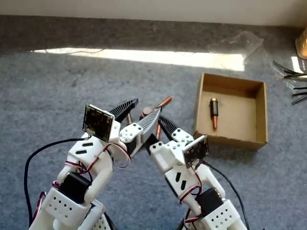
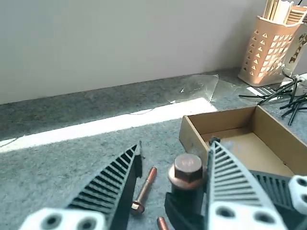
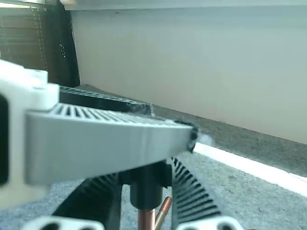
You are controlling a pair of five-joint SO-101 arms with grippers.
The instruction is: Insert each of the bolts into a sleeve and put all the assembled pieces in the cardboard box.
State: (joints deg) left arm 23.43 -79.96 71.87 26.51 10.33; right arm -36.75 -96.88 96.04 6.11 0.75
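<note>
One sleeve (image 3: 146,191) in right claw (image 3: 146,175); left claw (image 2: 175,143) gapes.

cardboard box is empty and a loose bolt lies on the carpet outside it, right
Not quite. The cardboard box is not empty: the high view shows one assembled piece lying inside it. The rest holds: a loose bolt lies on the carpet outside it.
</note>
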